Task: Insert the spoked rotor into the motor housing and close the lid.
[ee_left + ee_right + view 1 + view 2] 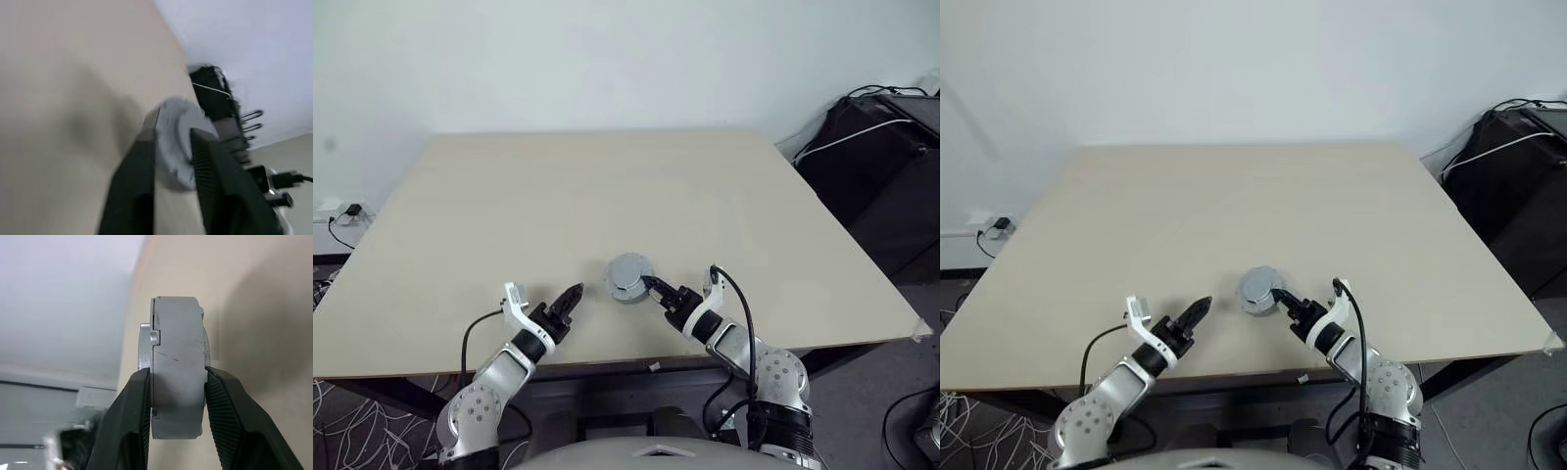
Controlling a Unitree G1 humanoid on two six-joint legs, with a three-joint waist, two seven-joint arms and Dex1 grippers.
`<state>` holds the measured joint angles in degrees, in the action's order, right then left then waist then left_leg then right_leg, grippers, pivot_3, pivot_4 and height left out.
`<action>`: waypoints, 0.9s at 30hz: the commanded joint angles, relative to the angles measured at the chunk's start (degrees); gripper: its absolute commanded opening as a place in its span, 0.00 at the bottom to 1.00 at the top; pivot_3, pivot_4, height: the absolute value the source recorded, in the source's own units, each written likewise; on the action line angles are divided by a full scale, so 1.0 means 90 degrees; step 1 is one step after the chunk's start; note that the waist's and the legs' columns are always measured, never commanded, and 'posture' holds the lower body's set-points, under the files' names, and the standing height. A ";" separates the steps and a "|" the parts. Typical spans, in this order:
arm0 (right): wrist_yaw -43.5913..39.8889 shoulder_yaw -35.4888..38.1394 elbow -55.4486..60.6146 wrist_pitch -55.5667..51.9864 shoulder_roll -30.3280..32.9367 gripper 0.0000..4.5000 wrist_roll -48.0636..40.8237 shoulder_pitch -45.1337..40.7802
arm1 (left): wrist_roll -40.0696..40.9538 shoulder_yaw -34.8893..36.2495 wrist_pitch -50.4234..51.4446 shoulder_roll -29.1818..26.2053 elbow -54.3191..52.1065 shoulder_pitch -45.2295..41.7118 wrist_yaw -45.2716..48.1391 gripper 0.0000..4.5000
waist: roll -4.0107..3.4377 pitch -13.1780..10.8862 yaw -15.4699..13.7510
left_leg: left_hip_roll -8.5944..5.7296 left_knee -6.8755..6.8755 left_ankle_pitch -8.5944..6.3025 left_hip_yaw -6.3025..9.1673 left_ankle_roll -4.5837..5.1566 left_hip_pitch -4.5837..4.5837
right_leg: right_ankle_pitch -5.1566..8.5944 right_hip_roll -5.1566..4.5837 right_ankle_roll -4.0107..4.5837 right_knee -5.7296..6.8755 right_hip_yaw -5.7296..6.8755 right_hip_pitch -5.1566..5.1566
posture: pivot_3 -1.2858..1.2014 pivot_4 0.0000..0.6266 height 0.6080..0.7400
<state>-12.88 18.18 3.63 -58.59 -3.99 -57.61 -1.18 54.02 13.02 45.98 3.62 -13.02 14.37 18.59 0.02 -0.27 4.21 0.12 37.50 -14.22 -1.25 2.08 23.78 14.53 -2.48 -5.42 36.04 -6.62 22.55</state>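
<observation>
Spanning pale beige table (607, 196); white wall (607, 59)

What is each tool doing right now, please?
Left tool: open, holding nothing, a little apart from the grey motor.
Right tool: closed on the grey motor.
</observation>
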 commanded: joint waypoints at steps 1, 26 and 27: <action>0.0013 -0.0218 0.0410 0.0079 -0.0464 0.30 -0.0536 -0.0472 | 0.0684 -0.0142 -0.0026 0.0798 0.0071 0.0200 0.0010 0.57 | -0.0002 -0.0004 0.0013 | 0.0000 0.0000 0.0001 0.0000 0.0003 0.0001 | 0.0000 0.0000 0.0001 0.0000 0.0000 0.0001 | 0.52 0.00 1.00; 0.0592 -0.0917 0.0405 -0.0775 -0.0016 0.30 -0.1810 -0.0318 | 0.3078 -0.0632 -0.0556 0.0692 0.0785 0.0264 0.0365 1.00 | 0.0009 -0.0029 0.0033 | -0.0001 -0.0001 0.0001 -0.0001 0.0005 0.0003 | 0.0004 -0.0002 0.0008 -0.0005 0.0000 0.0002 | 0.52 0.00 1.00; 0.0607 -0.0924 0.0398 -0.0823 0.0005 0.30 -0.1850 -0.0305 | 0.3110 -0.0644 -0.0576 0.0688 0.0792 0.0261 0.0387 1.00 | 0.0009 -0.0029 0.0031 | -0.0001 -0.0001 0.0001 -0.0001 0.0006 0.0004 | 0.0004 -0.0002 0.0008 -0.0005 0.0000 0.0002 | 0.52 0.00 1.00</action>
<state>-6.80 10.41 4.55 -65.57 -3.07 -70.72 -3.08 80.13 7.90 41.44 3.91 -5.15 18.45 20.91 0.10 -0.53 4.50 0.11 37.50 -14.20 -1.26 2.13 23.81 14.57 -2.49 -5.35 35.99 -6.63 22.57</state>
